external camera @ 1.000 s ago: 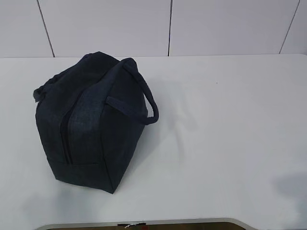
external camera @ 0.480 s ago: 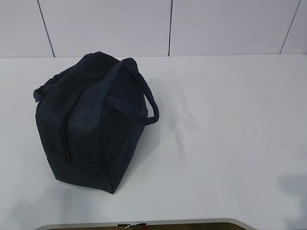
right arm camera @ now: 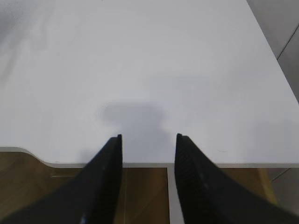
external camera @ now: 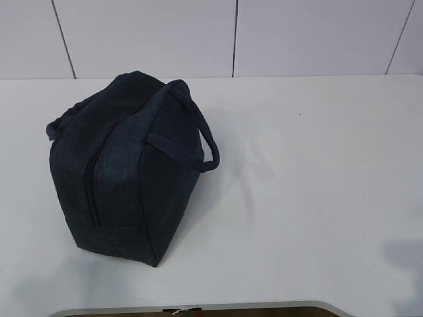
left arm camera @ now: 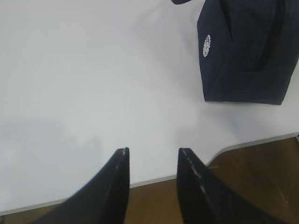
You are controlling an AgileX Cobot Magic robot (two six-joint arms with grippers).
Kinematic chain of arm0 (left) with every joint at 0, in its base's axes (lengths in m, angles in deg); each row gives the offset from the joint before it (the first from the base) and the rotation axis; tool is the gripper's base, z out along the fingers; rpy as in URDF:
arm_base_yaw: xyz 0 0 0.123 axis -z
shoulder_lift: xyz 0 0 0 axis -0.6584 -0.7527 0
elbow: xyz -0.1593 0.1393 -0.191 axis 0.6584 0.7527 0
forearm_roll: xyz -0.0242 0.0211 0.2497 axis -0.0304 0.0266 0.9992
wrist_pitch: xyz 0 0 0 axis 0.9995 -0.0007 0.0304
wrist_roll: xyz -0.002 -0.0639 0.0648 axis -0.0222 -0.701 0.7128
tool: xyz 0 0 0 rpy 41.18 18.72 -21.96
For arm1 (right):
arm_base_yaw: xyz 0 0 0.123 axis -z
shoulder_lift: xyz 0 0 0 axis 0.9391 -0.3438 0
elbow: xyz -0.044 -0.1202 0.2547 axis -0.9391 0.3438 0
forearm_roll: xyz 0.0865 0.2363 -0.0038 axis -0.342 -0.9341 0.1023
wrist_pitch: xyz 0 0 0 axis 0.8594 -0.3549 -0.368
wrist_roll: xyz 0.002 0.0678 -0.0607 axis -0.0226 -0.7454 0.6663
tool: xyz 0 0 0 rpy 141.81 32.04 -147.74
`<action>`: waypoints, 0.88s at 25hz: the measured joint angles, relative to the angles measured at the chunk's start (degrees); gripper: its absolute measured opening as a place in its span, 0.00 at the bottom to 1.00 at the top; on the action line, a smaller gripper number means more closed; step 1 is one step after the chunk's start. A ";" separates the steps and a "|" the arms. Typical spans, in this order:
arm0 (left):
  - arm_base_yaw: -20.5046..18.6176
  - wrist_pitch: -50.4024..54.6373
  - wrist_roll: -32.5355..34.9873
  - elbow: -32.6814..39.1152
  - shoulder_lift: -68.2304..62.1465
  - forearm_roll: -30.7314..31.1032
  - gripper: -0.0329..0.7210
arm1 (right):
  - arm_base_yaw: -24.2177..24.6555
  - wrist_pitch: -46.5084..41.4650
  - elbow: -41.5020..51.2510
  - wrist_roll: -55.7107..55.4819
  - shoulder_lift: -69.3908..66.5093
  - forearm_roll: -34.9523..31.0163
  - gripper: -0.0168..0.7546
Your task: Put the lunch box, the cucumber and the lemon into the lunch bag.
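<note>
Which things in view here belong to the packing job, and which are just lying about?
Belongs to the job:
- lunch bag, dark navy, on the white table, zipper looks closed
- lunch box, cucumber and lemon: not visible in any view

Just there:
- nothing else lies on the table
- left end effector and right end effector hang open and empty over the near table edge

The right gripper (right arm camera: 148, 140) hangs with jaws parted (nothing between them) over the table (right arm camera: 140, 60) edge, at bottom centre.
</note>
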 joint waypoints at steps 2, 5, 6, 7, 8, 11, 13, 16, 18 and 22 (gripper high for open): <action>0.00 0.00 0.00 0.00 0.00 0.00 0.36 | 0.00 0.00 0.00 0.00 0.00 0.00 0.43; 0.00 0.00 0.00 0.00 0.00 0.00 0.36 | 0.00 0.00 0.00 0.00 0.00 0.10 0.43; 0.00 0.00 0.00 0.00 0.00 0.00 0.36 | 0.00 0.00 0.00 0.00 0.00 0.10 0.43; 0.00 0.00 0.00 0.00 0.00 0.00 0.36 | 0.00 0.00 0.00 0.00 0.00 0.10 0.43; 0.00 0.00 0.00 0.00 0.00 0.00 0.36 | 0.00 0.00 0.00 0.13 0.00 0.10 0.43; 0.00 0.00 0.00 0.00 0.00 0.00 0.36 | 0.00 0.00 0.00 3.11 0.00 -1.96 0.43; 0.00 0.00 0.00 0.00 0.00 -0.09 0.36 | 0.00 0.00 0.00 5.65 0.00 -3.72 0.44; 0.00 0.00 0.00 0.00 0.00 -0.09 0.36 | 0.00 0.00 0.00 6.63 0.00 -4.22 0.44; 0.00 0.00 0.00 0.00 0.00 -0.09 0.36 | 0.00 0.00 0.00 6.86 0.00 -4.35 0.44; 0.00 0.00 0.00 0.00 0.00 -0.09 0.36 | 0.00 0.00 0.00 6.98 0.00 -4.35 0.44</action>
